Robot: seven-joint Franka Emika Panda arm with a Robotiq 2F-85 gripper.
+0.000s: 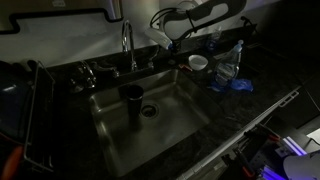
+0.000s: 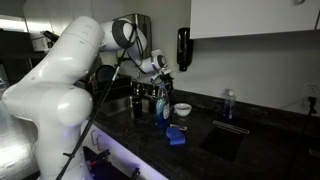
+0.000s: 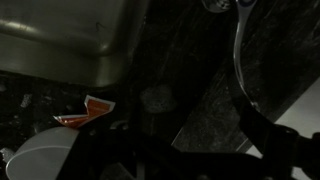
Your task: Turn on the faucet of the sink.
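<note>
Step in hand: approach, as judged; nothing touched yet. Far left in an exterior view, dark wire dish rack (image 1: 35,149) on black speckled countertop (image 1: 230,115), out of the way. Next along, small metal handles (image 1: 88,72) at back rim, either side of tall thin shiny chrome gooseneck faucet (image 1: 127,42) centred behind large rectangular grey stainless steel sink (image 1: 170,125). No water seen running, though pics very dark. Inside basin, dark cup (image 1: 132,100) just beside round drain hole (image 1: 150,110), roughly under spout, not in approach path. Right of faucet, dark Robotiq gripper (image 1: 170,40) on white arm (image 1: 205,12), hanging over back-right corner of sink, near spout but apart from it & short of handles. Jaw spread: fully open. Next move prob. calls for leftward travel + drop onto a handle; right-hand handle is on gripper's side of spout, so neck not in the way. Further right on counter: small white bowl (image 1: 198,62), clear plastic bottle (image 1: 228,62), crumpled blue cloth (image 1: 238,85), all under arm, knock risk if lowered there. Wrist cam: sink corner, bowl rim, small red packet (image 3: 88,112).
</note>
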